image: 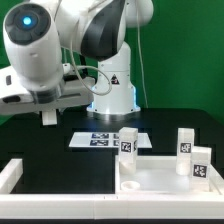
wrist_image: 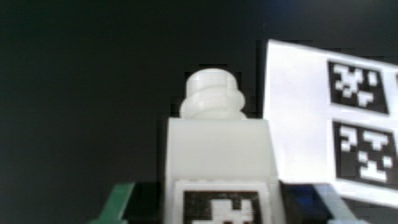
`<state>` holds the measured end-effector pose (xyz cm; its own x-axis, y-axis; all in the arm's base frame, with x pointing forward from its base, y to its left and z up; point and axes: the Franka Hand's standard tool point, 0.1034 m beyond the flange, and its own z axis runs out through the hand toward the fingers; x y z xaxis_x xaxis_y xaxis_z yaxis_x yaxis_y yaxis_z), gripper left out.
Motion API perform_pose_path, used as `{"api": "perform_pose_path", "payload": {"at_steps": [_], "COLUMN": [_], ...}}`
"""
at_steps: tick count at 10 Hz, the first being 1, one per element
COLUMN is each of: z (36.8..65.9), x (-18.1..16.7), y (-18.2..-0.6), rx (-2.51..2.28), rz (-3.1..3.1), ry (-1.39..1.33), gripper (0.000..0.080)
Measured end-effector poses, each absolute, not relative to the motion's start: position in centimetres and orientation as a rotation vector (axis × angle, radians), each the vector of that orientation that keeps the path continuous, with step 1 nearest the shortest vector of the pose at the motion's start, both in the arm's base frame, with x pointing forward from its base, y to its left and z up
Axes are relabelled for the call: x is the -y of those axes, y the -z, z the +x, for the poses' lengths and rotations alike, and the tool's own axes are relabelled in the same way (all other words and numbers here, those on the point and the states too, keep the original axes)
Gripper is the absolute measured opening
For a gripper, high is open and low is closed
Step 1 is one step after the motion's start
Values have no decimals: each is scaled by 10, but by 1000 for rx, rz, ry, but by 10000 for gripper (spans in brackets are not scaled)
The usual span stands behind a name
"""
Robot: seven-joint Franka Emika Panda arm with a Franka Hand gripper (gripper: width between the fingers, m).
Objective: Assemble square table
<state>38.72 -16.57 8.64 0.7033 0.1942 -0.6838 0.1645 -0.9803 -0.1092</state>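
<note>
My gripper is shut on a short white leg. The leg's rounded screw tip points away from the camera, and a black-and-white tag shows between the fingers. In the exterior view the gripper hangs at the left, above the dark table, well apart from the square table panel. That white panel lies flat at the exterior view's right. Three tagged legs stand upright at it: one at its far left corner and two on the right.
The marker board lies in front of the arm's white base and also shows in the wrist view, beside the held leg. A low white border wall runs along the front and left.
</note>
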Motion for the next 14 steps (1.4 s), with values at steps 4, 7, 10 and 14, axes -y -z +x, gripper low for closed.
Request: {"api": "perform_pose_path", "payload": {"at_steps": [4,7,10,14], "z": [452,484,485,549], "x": [144,141,142,62], "y": [-121,-145,-145,-155], "rx": [371,412,407,193], "rz": [-2949,-3040,-3076,-3132], "ry": [-979,-676,-407,5], "gripper": [285,285,285,285]}}
